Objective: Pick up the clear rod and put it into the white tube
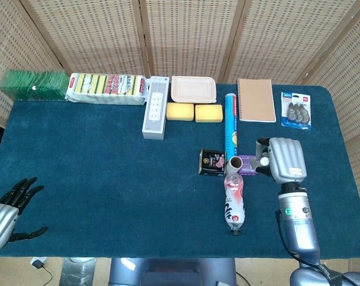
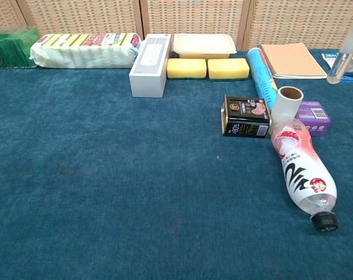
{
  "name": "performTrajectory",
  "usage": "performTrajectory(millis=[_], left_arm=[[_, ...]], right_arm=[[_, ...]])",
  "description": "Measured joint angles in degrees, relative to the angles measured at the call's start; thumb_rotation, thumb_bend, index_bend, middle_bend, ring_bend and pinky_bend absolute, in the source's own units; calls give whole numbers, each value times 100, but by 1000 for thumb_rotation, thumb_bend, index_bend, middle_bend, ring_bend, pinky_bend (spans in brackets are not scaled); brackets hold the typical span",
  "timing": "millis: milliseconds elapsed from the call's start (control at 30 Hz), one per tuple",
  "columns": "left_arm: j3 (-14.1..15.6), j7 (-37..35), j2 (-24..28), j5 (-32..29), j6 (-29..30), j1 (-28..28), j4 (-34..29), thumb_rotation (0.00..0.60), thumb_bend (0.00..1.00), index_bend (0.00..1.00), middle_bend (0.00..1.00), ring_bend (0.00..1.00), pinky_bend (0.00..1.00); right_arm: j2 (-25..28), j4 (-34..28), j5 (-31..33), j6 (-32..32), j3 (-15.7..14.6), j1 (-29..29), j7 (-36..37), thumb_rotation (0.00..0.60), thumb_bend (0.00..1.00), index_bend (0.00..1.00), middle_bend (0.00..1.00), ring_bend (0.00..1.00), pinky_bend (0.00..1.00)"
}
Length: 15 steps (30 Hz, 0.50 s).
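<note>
The white tube (image 1: 234, 162) stands upright with its mouth up, between a black tin and a purple box; the chest view shows it as well (image 2: 287, 102). My right hand (image 1: 285, 159) hovers just right of it and grips the clear rod (image 1: 263, 161), of which only the top end shows from above. In the chest view the clear rod (image 2: 345, 53) hangs nearly upright at the right edge, well above the cloth and right of the tube. My left hand (image 1: 7, 208) is open at the table's near left corner, holding nothing.
A pink-labelled bottle (image 1: 234, 200) lies just in front of the tube. The black tin (image 1: 212, 161) and purple box (image 1: 249, 164) flank it, with a blue roll (image 1: 230, 121) behind. A notebook (image 1: 256, 99), clip pack (image 1: 296, 109), sponges and power strip (image 1: 155, 115) line the back.
</note>
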Motion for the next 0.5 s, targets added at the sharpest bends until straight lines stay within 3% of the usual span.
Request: performTrajectory(millis=[133,367,500], left_arm=[[13,-44,5,94,134,22,-6,451,111,106,59,24,230],[-16,-151,-23,79,268,77,89,455,112,106,59,24,229],[2,-115,-6,102,200,50,41,450,112,106,59,24,229]], right_arm=[[34,-272,58,188,179,37,-66,600,342,801,1000,1000,943],[226,35,139,83,-342,-23,-280,600,342,804,1000,1000,942],[238,-64,117,174,70,22,-85,600,342,804,1000,1000,942]])
